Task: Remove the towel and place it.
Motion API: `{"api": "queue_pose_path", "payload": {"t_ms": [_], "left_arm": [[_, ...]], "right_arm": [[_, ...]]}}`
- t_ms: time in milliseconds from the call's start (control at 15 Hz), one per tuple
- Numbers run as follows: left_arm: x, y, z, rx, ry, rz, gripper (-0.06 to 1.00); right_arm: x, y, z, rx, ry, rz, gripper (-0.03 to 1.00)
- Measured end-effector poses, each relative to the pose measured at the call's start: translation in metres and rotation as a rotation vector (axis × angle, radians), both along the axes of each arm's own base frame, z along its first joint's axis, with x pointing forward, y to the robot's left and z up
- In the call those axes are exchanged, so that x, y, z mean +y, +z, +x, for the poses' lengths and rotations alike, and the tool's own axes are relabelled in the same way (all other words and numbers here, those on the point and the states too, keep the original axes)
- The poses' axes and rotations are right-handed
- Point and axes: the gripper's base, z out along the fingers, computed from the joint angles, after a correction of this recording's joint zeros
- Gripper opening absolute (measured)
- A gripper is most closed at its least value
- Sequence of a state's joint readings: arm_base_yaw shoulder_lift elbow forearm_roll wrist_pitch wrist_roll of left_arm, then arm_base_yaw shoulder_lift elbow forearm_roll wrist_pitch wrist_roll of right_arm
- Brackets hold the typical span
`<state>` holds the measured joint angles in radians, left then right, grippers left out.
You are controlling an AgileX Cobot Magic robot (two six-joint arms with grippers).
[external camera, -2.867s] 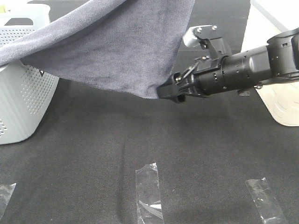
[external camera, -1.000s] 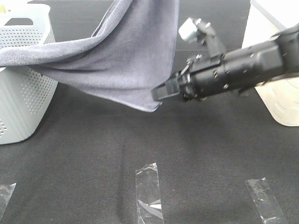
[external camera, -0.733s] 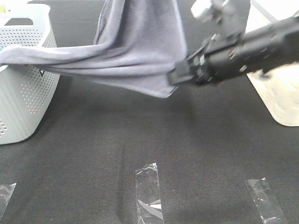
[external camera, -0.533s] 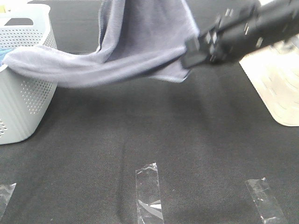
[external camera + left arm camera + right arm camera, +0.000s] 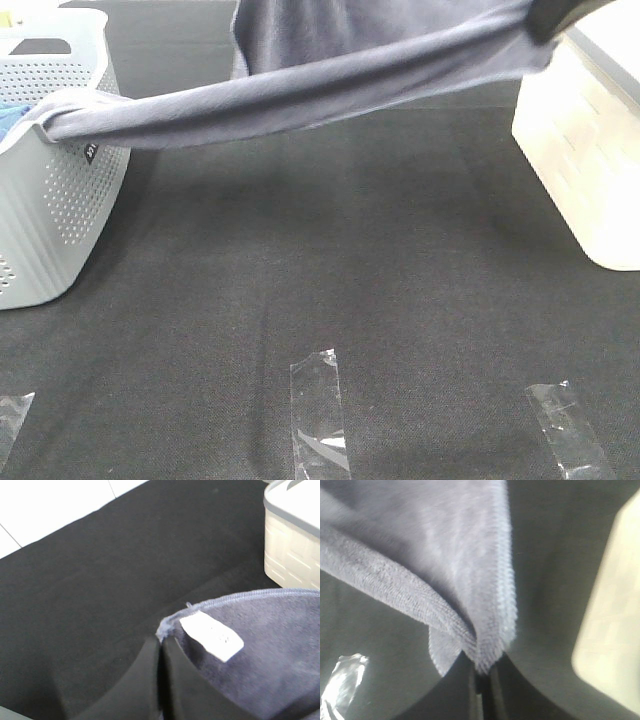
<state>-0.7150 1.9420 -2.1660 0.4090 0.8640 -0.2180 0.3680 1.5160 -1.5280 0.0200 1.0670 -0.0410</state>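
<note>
The slate grey-purple towel (image 5: 300,95) is stretched in the air from the grey basket (image 5: 50,210) at the left up to the top right corner. One end still lies over the basket's rim. My right gripper (image 5: 556,14) shows only as a dark tip at the top right and is shut on the towel's edge. In the right wrist view the fingers (image 5: 482,672) pinch the hemmed edge of the towel (image 5: 445,555). My left gripper (image 5: 161,652) is shut on a corner of the towel (image 5: 260,655) beside its white label (image 5: 211,635). It is above the exterior view's top edge.
A cream-white bin (image 5: 590,160) stands at the right on the black tabletop (image 5: 350,270); it also shows in the left wrist view (image 5: 295,540). A bit of bright blue cloth (image 5: 8,122) lies in the grey basket. Strips of clear tape (image 5: 320,410) are stuck near the front edge.
My right gripper has swung up and to the right with the towel's edge, almost out of the exterior view. The hanging towel is now pulled taut and more of it has left the basket.
</note>
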Motion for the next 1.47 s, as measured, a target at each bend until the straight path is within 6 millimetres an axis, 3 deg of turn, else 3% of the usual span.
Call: {"api": "queue_pose_path", "payload": {"t_ms": [133,533,733,933,1133,1267,1467], "left_arm": [[0.004,0.02,-0.003,-0.053,0.004,-0.039,0.0],[0.037,0.119,-0.039,-0.305,0.018,-0.223,0.0],[0.049,0.141,-0.052,-0.363,0.03,-0.267,0.0],[0.053,0.137,-0.053,-0.311,0.054,-0.241,0.0],[0.053,0.118,-0.045,-0.211,0.122,-0.12,0.0],[0.052,0.101,-0.032,-0.179,0.2,-0.019,0.0],[0.049,0.067,0.003,-0.133,0.265,0.067,0.0]], "right_arm": [[-0.002,0.023,0.001,-0.063,-0.004,0.004,0.0],[-0.011,0.112,-0.008,-0.363,-0.032,0.059,0.0],[-0.022,0.146,-0.017,-0.499,-0.084,0.04,0.0],[-0.025,0.157,-0.022,-0.535,-0.091,0.049,0.0],[-0.023,0.147,-0.017,-0.464,-0.095,0.021,0.0],[-0.019,0.135,-0.005,-0.421,-0.097,-0.006,0.0],[-0.012,0.111,0.026,-0.38,-0.106,-0.077,0.0]]}}
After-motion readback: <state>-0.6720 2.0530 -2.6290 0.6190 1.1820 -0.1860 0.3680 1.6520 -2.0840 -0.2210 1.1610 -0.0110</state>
